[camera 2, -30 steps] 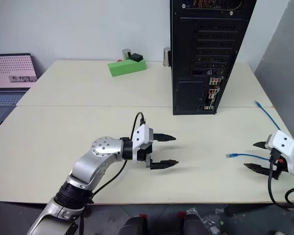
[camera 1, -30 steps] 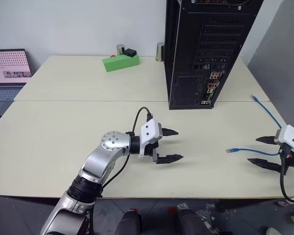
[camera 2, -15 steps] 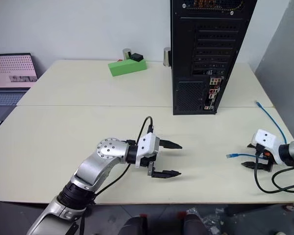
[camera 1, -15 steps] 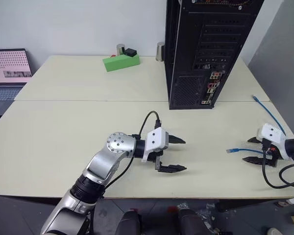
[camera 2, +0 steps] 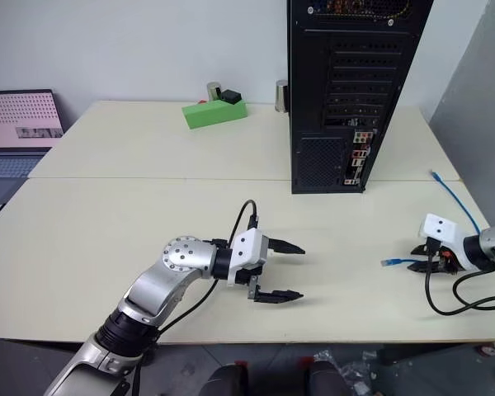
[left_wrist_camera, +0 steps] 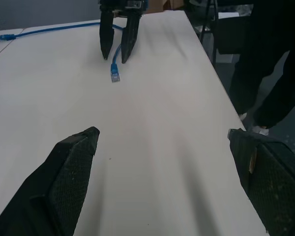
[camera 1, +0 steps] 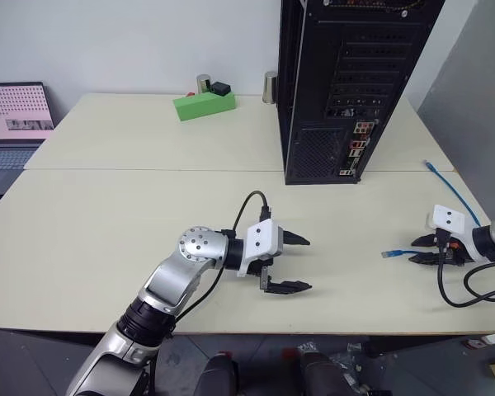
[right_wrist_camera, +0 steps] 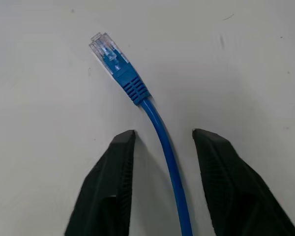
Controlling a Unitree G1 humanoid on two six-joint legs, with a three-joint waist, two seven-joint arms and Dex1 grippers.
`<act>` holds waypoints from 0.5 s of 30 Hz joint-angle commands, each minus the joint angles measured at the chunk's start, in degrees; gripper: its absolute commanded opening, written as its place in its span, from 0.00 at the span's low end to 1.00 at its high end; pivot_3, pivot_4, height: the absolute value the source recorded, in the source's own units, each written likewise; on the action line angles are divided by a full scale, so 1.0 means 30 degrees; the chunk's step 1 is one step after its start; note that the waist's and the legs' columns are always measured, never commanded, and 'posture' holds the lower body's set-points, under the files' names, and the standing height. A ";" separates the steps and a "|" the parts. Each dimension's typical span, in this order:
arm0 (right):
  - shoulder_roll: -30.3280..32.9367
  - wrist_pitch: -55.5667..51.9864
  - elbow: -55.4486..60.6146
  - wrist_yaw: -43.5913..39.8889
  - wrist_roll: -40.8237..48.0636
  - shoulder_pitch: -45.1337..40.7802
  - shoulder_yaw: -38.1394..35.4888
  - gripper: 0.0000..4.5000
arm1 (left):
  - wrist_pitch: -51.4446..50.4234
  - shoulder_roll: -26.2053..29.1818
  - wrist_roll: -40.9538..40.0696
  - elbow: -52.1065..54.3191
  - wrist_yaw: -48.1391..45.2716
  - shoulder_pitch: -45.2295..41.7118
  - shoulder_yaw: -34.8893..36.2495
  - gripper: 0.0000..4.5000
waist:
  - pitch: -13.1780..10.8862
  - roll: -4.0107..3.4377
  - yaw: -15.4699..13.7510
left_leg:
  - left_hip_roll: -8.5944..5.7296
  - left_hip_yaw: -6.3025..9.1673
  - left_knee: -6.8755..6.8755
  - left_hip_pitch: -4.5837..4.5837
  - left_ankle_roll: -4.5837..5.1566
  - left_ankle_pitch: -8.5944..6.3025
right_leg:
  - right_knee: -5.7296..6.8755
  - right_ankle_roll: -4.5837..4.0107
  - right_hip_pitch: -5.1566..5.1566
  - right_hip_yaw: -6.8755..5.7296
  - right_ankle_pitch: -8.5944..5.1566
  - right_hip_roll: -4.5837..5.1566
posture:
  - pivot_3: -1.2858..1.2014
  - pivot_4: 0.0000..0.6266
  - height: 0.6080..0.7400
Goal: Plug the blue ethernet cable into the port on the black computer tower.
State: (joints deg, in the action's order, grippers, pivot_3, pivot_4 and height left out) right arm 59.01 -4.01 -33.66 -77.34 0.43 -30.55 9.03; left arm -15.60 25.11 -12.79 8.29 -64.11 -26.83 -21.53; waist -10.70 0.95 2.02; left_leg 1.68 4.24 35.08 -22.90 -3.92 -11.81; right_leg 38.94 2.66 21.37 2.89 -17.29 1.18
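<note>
Two hands are on your table (camera 1: 107, 206): the left hand (camera 1: 290, 263) hovers at lower centre of the frame, fingers spread wide and empty. At the right edge your right hand (right_wrist_camera: 162, 184) straddles the blue ethernet cable (right_wrist_camera: 160, 132), fingers partly drawn in on either side with gaps to the cord, so nothing is grasped. Its clear plug (camera 1: 388, 254) lies flat just left of that hand, well apart from the black computer tower (camera 1: 346, 82) standing at upper centre-right.
</note>
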 commanded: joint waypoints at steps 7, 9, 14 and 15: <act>-0.0008 -0.0038 0.2521 0.0222 -0.0306 0.0371 -0.0327 0.00 | 0.1024 -0.0017 0.1852 -0.0861 0.1149 -0.0483 -0.0209 1.00 | 0.0001 -0.0002 0.0021 | 0.0000 0.0001 0.0001 0.0001 0.0000 0.0000 | 0.0007 -0.0001 0.0002 0.0001 0.0000 0.0000 | 0.52 0.24 1.00; -0.0027 -0.0383 0.3525 0.0200 -0.0105 0.0555 -0.0431 0.00 | 0.0974 -0.0101 0.2041 -0.1110 0.1308 -0.0645 -0.0156 1.00 | 0.0000 -0.0002 0.0032 | 0.0000 0.0001 0.0001 -0.0001 0.0000 0.0000 | 0.0011 -0.0001 0.0008 0.0001 0.0000 -0.0001 | 0.52 0.24 1.00; -0.0457 -0.2478 0.7415 0.0306 0.0971 0.0986 -0.0799 0.00 | 0.0853 -0.0454 0.2468 -0.1912 0.1884 -0.1214 -0.0025 1.00 | 0.0000 -0.0002 -0.0001 | -0.0002 0.0004 0.0001 -0.0009 0.0000 0.0000 | 0.0009 0.0000 0.0009 -0.0001 0.0000 0.0000 | 0.52 0.24 1.00; -0.0728 -0.3178 0.8671 0.0458 0.1267 0.1025 -0.0742 0.00 | 0.0773 -0.0612 0.2582 -0.2217 0.2133 -0.1446 0.0027 1.00 | 0.0000 -0.0003 0.0001 | -0.0001 0.0005 0.0001 -0.0008 0.0000 0.0000 | 0.0010 0.0000 0.0009 -0.0005 0.0000 0.0000 | 0.52 0.24 1.00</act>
State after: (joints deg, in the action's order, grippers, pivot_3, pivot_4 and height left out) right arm 57.40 -10.35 -14.91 -76.43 1.89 -27.42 8.55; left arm -13.47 24.17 -5.66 2.06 -59.15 -29.45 -22.18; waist -10.70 0.94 2.02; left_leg 1.68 4.27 35.08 -22.92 -3.92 -11.81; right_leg 38.97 2.66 21.40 2.87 -17.29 1.18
